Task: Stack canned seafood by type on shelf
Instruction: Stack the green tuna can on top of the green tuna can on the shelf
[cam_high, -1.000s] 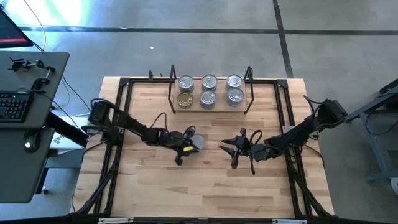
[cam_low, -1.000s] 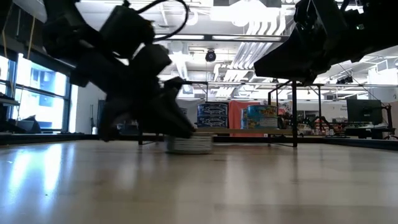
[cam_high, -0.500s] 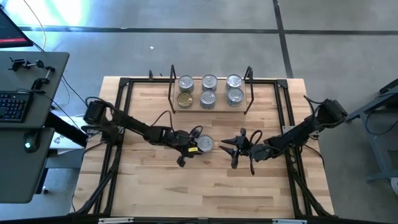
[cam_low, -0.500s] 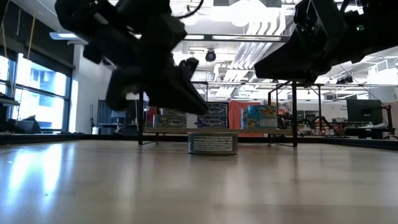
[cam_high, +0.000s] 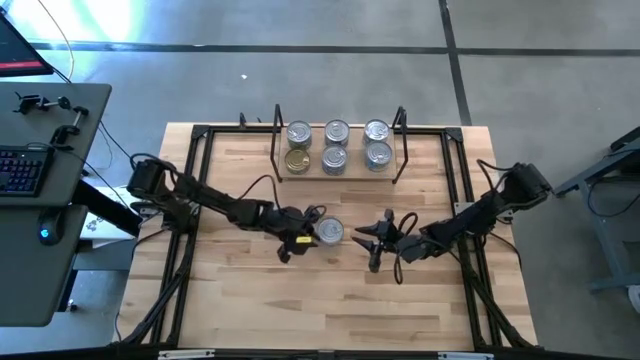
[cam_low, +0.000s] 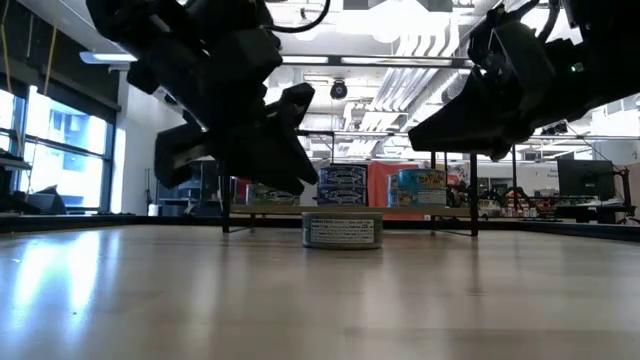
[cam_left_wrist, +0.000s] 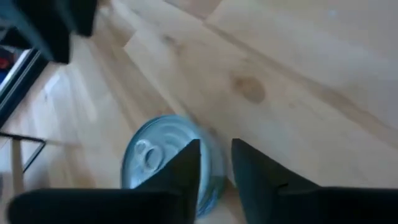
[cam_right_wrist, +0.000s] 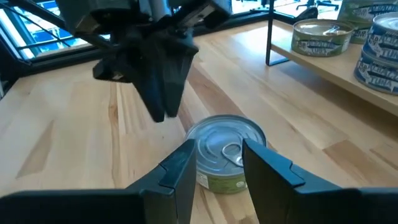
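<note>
One silver-lidded tin (cam_high: 331, 231) stands flat on its base on the table between my two grippers; it also shows in the low view (cam_low: 342, 230) and the right wrist view (cam_right_wrist: 224, 146). My left gripper (cam_high: 297, 240) is slightly open and hangs just left of the tin and above it, clear of it (cam_left_wrist: 216, 155). My right gripper (cam_high: 370, 243) is open and empty, just right of the tin and pointing at it (cam_right_wrist: 217, 152). The shelf (cam_high: 338, 172) at the far middle holds several tins, one of them gold-lidded (cam_high: 297, 159).
A black tube frame (cam_high: 195, 180) runs along the table's left, right and far sides. The shelf's black wire end frames (cam_high: 277, 130) stand at both of its ends. Bare wood lies toward the near edge (cam_high: 330, 310).
The tin has slid along the table toward its right edge with my left gripper beside it, then stopped. My left gripper has since risen. My right gripper has moved slightly down.
</note>
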